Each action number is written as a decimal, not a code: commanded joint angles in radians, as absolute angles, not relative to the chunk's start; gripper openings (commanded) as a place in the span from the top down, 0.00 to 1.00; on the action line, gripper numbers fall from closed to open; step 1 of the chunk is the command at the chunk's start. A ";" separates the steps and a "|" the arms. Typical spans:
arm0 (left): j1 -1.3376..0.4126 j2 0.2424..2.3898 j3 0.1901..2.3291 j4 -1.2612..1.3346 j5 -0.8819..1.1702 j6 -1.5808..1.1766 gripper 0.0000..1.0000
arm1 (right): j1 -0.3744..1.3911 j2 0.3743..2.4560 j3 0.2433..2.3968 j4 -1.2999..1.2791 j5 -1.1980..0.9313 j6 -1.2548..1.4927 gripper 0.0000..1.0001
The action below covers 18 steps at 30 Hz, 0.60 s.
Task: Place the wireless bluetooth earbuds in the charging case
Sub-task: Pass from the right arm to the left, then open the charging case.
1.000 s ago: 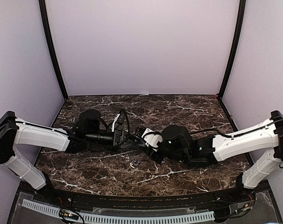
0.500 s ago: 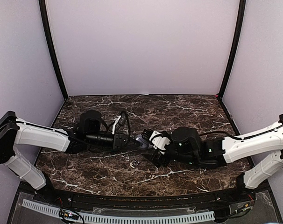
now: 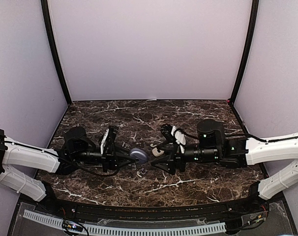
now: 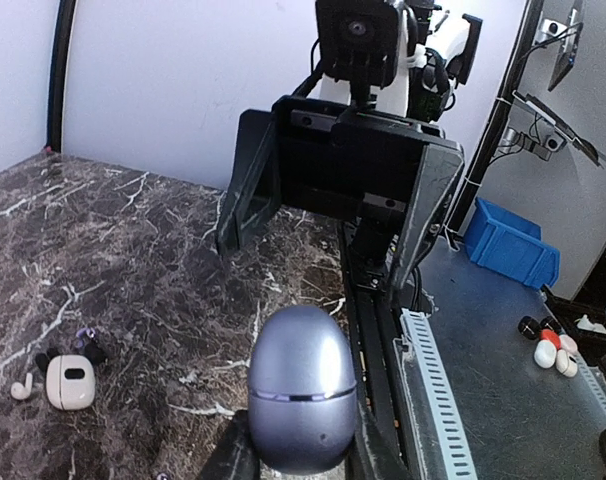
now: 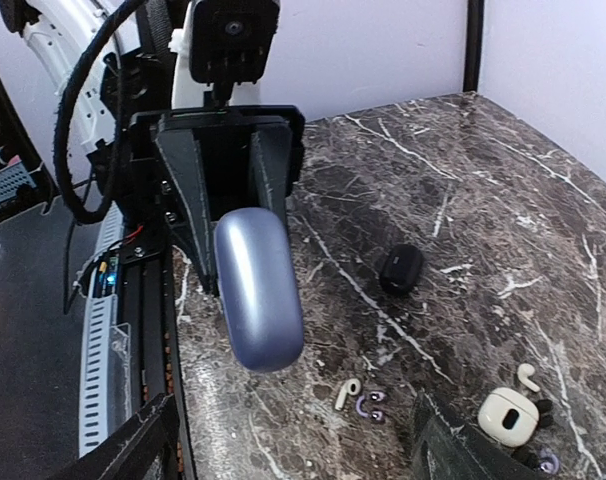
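Grippers are facing each other across the middle of the marble table [image 3: 198, 113]. The left gripper [image 3: 133, 156] is clamping the lavender charging case [image 4: 301, 400] by one end, its fingers pressing on both flanks and holding the case clear of the tabletop. The case is showing a closed seam line around its body. The right gripper [image 4: 323, 250] is standing just beyond the free end of the lavender case, its jaws spread wide apart and gripping nothing.

One white earbud [image 5: 348, 392] and one purple earbud [image 5: 371, 403] are lying side by side on the table just below the lavender case, toward the table's near edge. A white case [image 5: 508, 412] is resting on the table on the right-gripper side of the lavender case, with a second white earbud [image 5: 526, 375] and some dark buds [image 4: 88, 350] lying just beside it. A black case [image 5: 400, 268] is sitting on the table on the back-wall side of the lavender case.
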<state>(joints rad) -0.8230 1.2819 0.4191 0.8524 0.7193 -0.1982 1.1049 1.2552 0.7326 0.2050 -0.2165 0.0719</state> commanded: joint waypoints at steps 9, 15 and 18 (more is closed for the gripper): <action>-0.825 1.255 0.433 0.894 0.772 -0.093 0.91 | 1.097 1.401 0.848 0.298 -0.380 0.110 0.26; -0.825 1.261 0.441 0.876 0.794 -0.083 0.91 | 1.094 1.438 0.890 0.313 -0.369 0.112 0.28; -0.825 1.262 0.436 0.880 0.851 -0.054 0.91 | 1.084 1.450 0.898 0.320 -0.371 0.122 0.30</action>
